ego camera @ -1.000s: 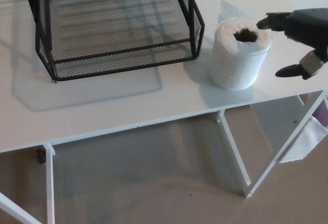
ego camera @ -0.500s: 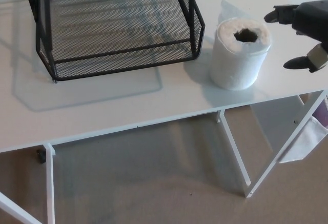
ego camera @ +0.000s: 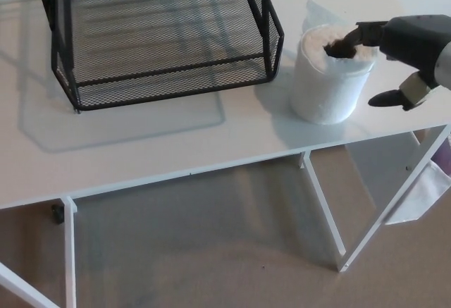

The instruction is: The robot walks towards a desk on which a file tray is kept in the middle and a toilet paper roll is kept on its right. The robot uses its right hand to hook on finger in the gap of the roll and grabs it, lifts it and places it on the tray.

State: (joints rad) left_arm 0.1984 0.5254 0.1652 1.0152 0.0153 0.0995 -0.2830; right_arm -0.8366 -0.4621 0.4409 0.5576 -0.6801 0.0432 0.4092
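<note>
The toilet paper roll (ego camera: 329,75) stands upright on the white tabletop (ego camera: 176,146), its hollow core facing up, and it is the landmark for everything else here. Just to its left, apart from it by a narrow strip of bare tabletop, sits the black wire-mesh file tray (ego camera: 162,37), with nothing visible on its mesh floor; the nearest corner of the tray comes close to the roll's side without touching it. A loose flap of paper sticks up behind the roll.

The right hand (ego camera: 398,51) reaches in from the roll's right side. One dark finger (ego camera: 352,39) is bent down over the rim and dips into the core opening at the top of the roll, while the thumb (ego camera: 391,98) hangs spread apart outside the roll, to its right and not touching the paper. So the hand is hooked into the roll with one finger but not clamped around it (how deep the fingertip sits in the core cannot be made out). The roll's base rests flat on the tabletop, near the front right edge.

Below and in front of the roll, the white frame legs (ego camera: 320,202) of the desk stand on a beige carpeted floor (ego camera: 211,251). The left hand does not appear anywhere in the head view
</note>
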